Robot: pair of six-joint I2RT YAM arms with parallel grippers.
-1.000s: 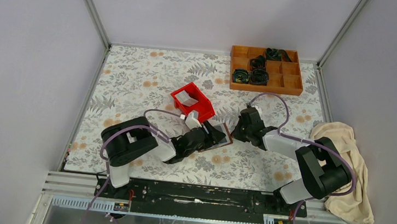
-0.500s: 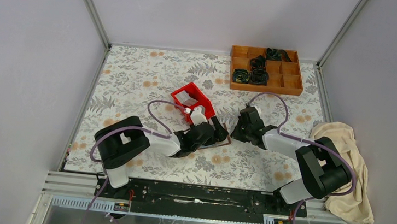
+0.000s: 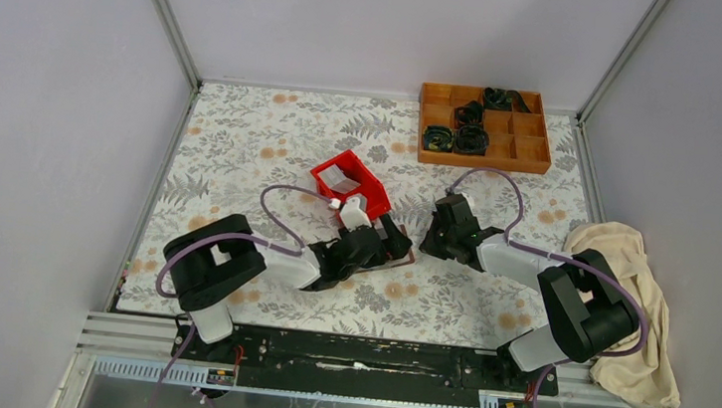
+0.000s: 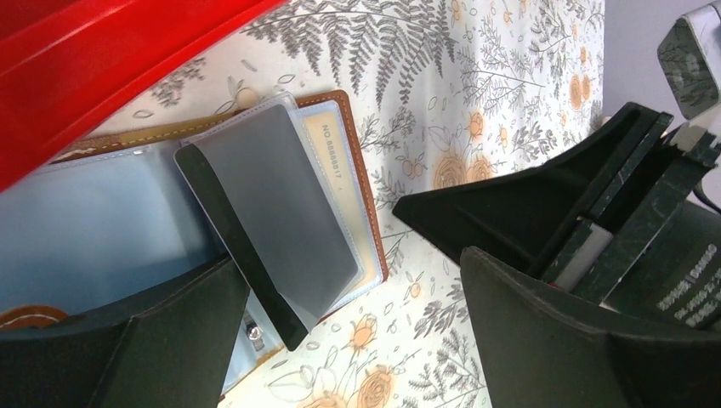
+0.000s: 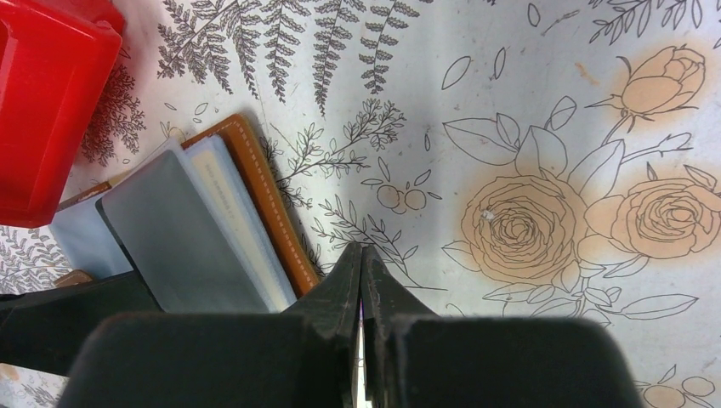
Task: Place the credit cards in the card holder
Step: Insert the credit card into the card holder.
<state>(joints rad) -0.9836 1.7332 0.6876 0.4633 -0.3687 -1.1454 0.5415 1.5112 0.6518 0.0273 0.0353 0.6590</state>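
A: Starting at the left claw (image 4: 353, 272). Pinching anything?

B: Nothing. Gaping wide and hanging low over the card holder (image 4: 110, 221), one finger (image 4: 127, 348) covering its near corner in the wrist view. Failing to tell whether touching it.

A: And that holder, lying how?

B: Lying open on the floral tabletop (image 4: 510, 76), blue-grey lining facing up, brown stitched edge turning toward the right claw (image 5: 361, 263). Sitting just beside the red bin (image 4: 85, 59), between the two claws.

A: Seeing any cards in there?

B: Seeing a gold-tan card (image 4: 327, 166) tucked flat under a clear sleeve along the brown edge, printed number showing. Also seeing a grey leaf (image 4: 263, 204) tilting up over it, a dark strip running down one side. Failing to tell whether holding a card.

A: Moving on to the right claw?

B: Pressing together, gripping nothing visible. Pointing at the tabletop just beside the holder's brown edge, standing apart from it by a strip of fern print.

A: Looking farther out, from overhead?

B: Spotting a pale card (image 3: 342, 178) leaning inside the red bin. Beyond, finding an orange compartment tray (image 3: 529, 148) at the far right corner, black coiled items (image 3: 470, 139) filling several of its compartments. Noticing a cream cloth (image 3: 658, 343) bunching up off the tabletop's right edge.
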